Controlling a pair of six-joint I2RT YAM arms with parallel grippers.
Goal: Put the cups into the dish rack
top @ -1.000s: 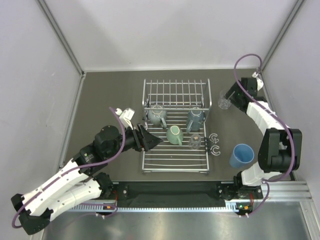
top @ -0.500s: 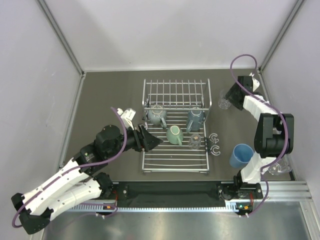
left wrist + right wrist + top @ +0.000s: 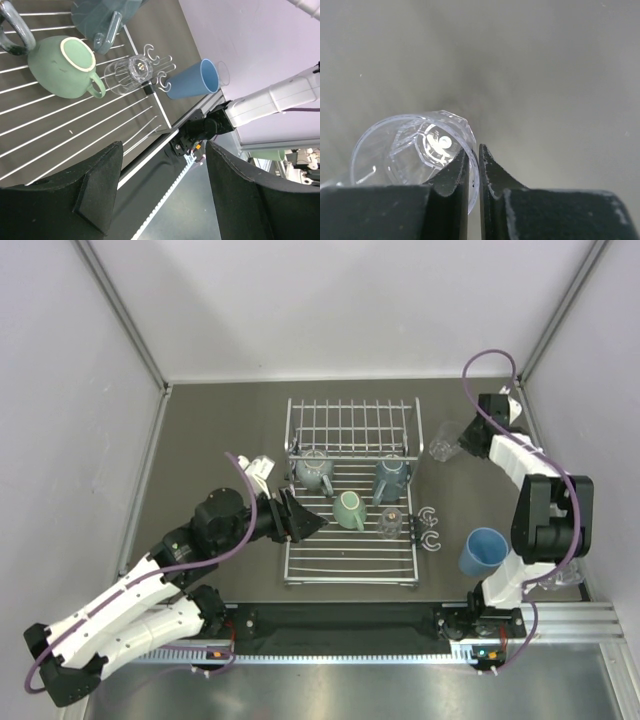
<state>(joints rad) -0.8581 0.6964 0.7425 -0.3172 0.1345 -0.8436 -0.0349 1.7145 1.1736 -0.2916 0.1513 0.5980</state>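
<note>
Rack (image 3: 350,555): mugs (image 3: 349,510), tumbler (image 3: 391,522); right claw (image 3: 474,151) pinches second tumbler (image 3: 395,150)

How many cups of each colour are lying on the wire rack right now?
Grey-blue mugs: 2
Mint-green mug: 1
Clear tumbler: 1
Total: 4

On the dish rack (image 3: 350,560) the near rows lie bare, reachable from the front. Two grey-blue mugs (image 3: 315,470), a mint-green mug (image 3: 349,510) and a clear tumbler (image 3: 391,523) crowd its middle; an upright grid panel (image 3: 350,427) walls the far side; white clips (image 3: 430,528) flank its right.
</note>
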